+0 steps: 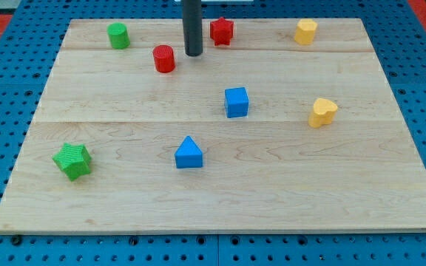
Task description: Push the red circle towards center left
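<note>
The red circle point(164, 58) stands near the view's top, left of centre, on the wooden board point(220, 192). My tip point(194, 54) sits just to the right of the red circle, a small gap apart from it. The dark rod comes down from the view's top edge. A red star-like block point(222, 31) is to the right of the rod, near the board's top edge.
A green cylinder point(118, 35) is at the top left. A green star point(72, 160) is at the lower left. A blue cube point(236, 102) and a blue triangle point(188, 153) are near the middle. Two yellow blocks are at the top right point(305, 32) and right point(322, 112).
</note>
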Controlling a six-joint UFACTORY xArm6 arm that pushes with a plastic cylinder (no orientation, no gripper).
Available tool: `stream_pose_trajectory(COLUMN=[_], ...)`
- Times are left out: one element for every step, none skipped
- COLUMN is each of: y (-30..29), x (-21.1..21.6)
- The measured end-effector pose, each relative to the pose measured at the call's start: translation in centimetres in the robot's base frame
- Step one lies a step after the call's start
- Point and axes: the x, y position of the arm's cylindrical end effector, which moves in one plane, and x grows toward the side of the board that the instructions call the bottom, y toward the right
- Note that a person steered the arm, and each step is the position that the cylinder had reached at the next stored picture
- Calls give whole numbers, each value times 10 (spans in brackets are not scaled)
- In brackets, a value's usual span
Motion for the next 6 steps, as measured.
stream_pose_trajectory(y=[-42,-52,-52,-27,-30,-30], x=[22,72,82,57,30,114])
